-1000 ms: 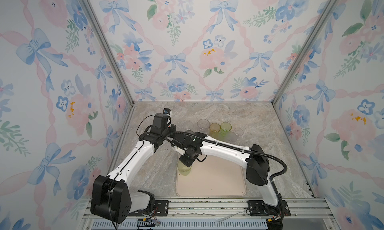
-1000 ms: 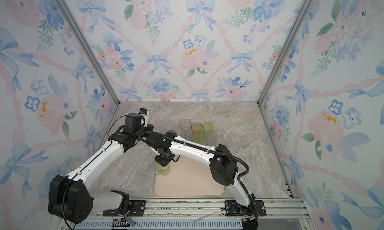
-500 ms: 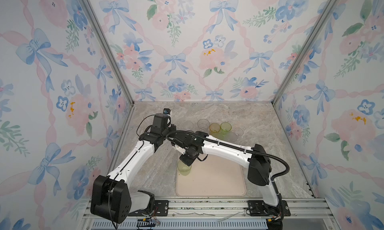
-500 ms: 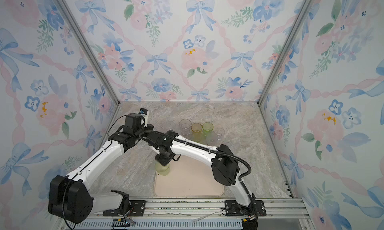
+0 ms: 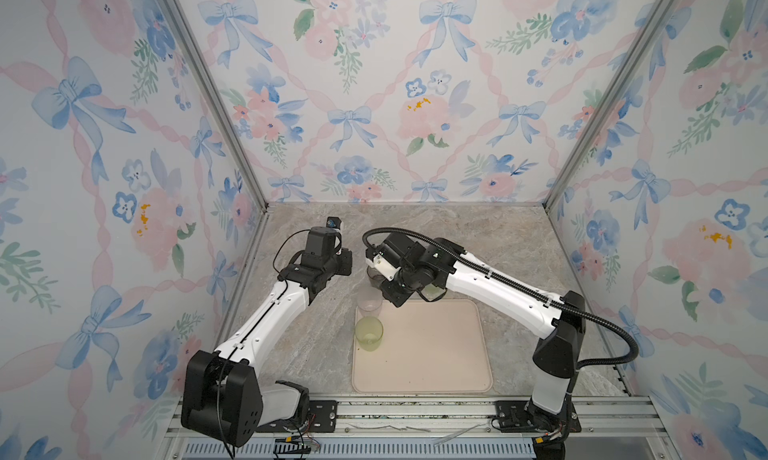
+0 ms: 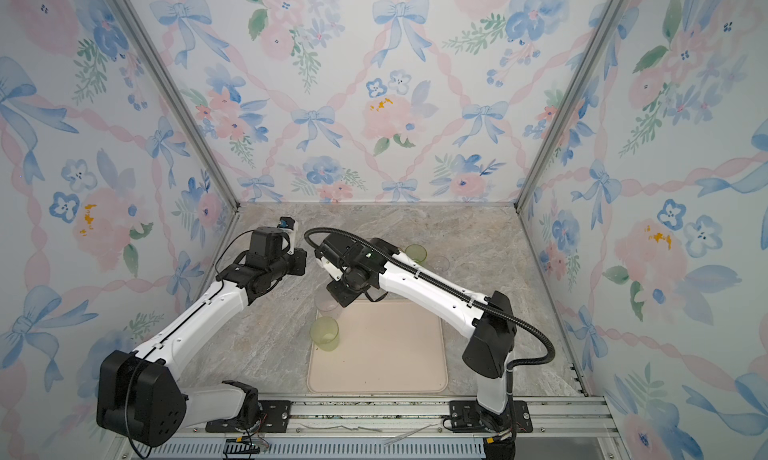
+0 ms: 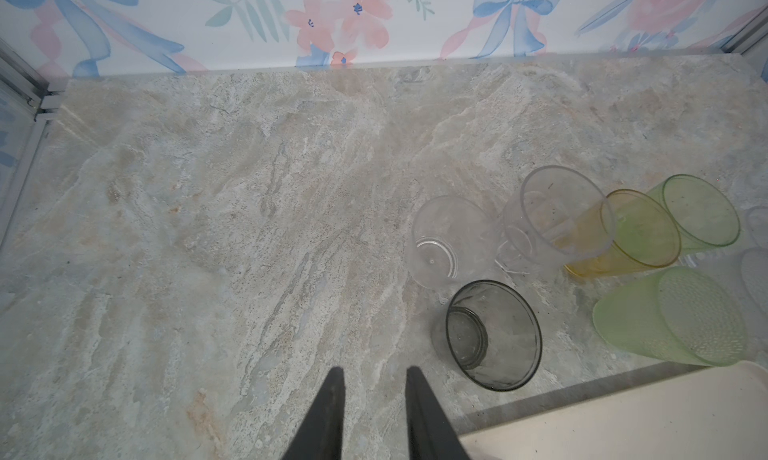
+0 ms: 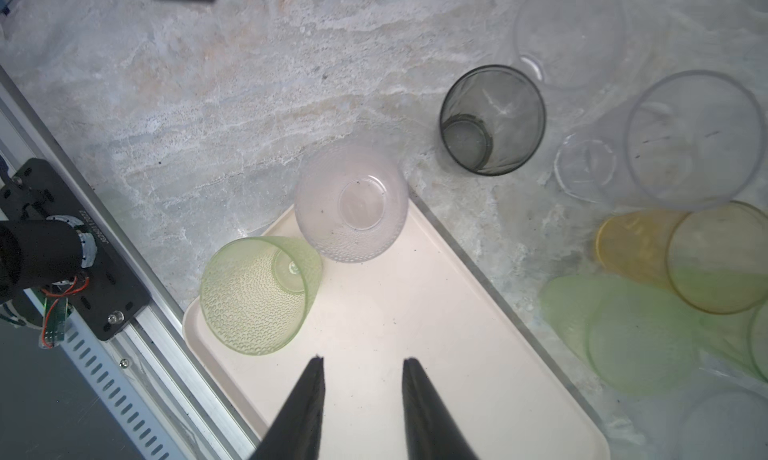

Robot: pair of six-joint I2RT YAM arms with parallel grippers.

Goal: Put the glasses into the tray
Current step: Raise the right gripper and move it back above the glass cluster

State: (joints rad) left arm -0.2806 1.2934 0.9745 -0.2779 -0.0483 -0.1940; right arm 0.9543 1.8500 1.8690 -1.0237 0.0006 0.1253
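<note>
Right arm has lifted back off the tray's corner since a second ago, jaws wider; a frosted glass now stands uncovered there. Writing: only small print on a base ring [image 8: 93, 229] by the front rail, too blurred to read.

Right pincer [image 8: 363, 359]: released, nothing between its black tapered fingers, hovering over the tray [image 8: 415, 333], which is smooth cream, with rounded corners and a low rim. Just ahead of the tips, inside the tray: pale green glass [image 8: 257, 295], dimpled wall, upright, empty. Just beside it and farther ahead, frosted glass [image 8: 351, 202], same dimpled texture, empty, at the tray's corner; inside the rim or on it, cannot tell.

Farther ahead, off the tray on the marble-look top [image 8: 208, 104]: smoky grey glass [image 8: 492, 119], smooth, empty. Beyond it a tight cluster: clear glasses [image 8: 569, 33], amber glass [image 8: 636, 245], green glasses [image 8: 640, 345].

Left pincer [image 7: 374, 370]: also released, holding nothing, over bare top; smoky grey glass just ahead of its tips, cluster farther.
</note>
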